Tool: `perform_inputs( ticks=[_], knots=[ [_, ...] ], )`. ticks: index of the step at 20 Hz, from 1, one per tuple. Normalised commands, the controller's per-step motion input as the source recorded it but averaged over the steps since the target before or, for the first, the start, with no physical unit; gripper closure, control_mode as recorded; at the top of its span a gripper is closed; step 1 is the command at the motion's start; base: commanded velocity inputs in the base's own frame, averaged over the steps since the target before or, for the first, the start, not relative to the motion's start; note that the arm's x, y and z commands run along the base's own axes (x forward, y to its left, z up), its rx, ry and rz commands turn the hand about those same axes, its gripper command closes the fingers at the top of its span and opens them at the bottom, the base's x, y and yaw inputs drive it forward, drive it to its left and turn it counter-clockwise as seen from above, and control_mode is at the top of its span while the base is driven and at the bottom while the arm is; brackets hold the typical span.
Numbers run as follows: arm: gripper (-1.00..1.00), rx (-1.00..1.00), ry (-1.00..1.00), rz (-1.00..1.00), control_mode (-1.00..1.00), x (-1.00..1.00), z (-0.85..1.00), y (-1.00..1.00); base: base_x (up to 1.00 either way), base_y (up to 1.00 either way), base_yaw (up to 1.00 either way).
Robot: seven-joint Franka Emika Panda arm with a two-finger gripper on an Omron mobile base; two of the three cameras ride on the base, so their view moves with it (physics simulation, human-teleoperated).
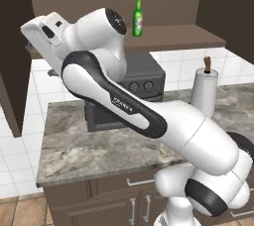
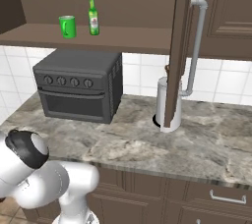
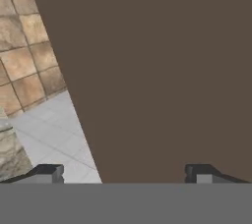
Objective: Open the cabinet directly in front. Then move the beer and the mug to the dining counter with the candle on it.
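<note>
Two task items, beer and mug, stand upright on the open cabinet shelf, right of the hand, whose fingers are spread wide, empty, facing a door panel.

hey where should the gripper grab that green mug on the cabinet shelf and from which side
Judging by its pose, take the mug across its upright round body from the open cabinet front. Its handle points left, away from the beer, which stands close on its right, so one finger must slip into that gap. The gripper stands open beside the door panel.
</note>
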Motion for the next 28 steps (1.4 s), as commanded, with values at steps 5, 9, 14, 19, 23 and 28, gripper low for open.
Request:
perform_inputs(
  ticks=[5,9,14,19,23,28],
  knots=[
    [-1.00,0.00,0.00,-0.20,-1.00,-0.06,0.25,-0.90,0.00,0.00,0.00],
    [-1.00,0.06,0.04,-0.23,-1.00,-0.04,0.49,-1.00,0.00,0.00,0.00],
    [-1.00,0.21,0.15,-0.30,-1.00,-0.15,0.53,-1.00,0.00,0.00,0.00],
    [-1.00,0.29,0.16,-0.40,-1.00,-0.46,0.07,-0.90,0.00,0.00,0.00],
    [-1.00,0.25,0.08,-0.44,-1.00,-0.67,-0.40,-0.56,0.00,0.00,0.00],
    [-1.00,0.24,0.04,-0.42,-1.00,-0.62,-0.51,-0.35,0.00,0.00,0.00]
  ],
)
